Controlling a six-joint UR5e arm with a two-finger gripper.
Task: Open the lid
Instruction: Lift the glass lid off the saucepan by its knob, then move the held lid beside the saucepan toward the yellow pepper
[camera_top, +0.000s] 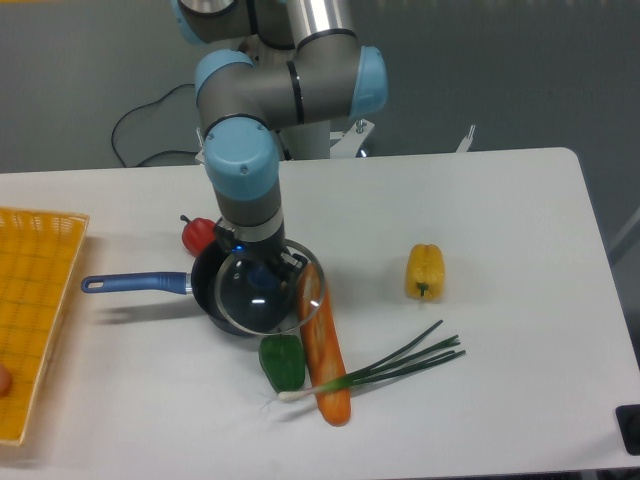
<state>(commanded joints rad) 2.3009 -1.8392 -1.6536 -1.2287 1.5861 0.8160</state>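
— Where was the lid (262, 293)?
— Lifted off-centre, toward three o'clock of the saucepan (205, 285), overlapping the baguette (322, 345).
— And the gripper (262, 272)?
— Clamped on the lid's knob.

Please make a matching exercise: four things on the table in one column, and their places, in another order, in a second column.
Things:
1. lid
2. green pepper
3. yellow pepper
4. red pepper

Places:
A. alone on the right part of the table
B. behind the saucepan
C. under the claw, shifted toward the baguette
D. in front of the saucepan, beside the baguette

Pairs: 1-C, 2-D, 3-A, 4-B
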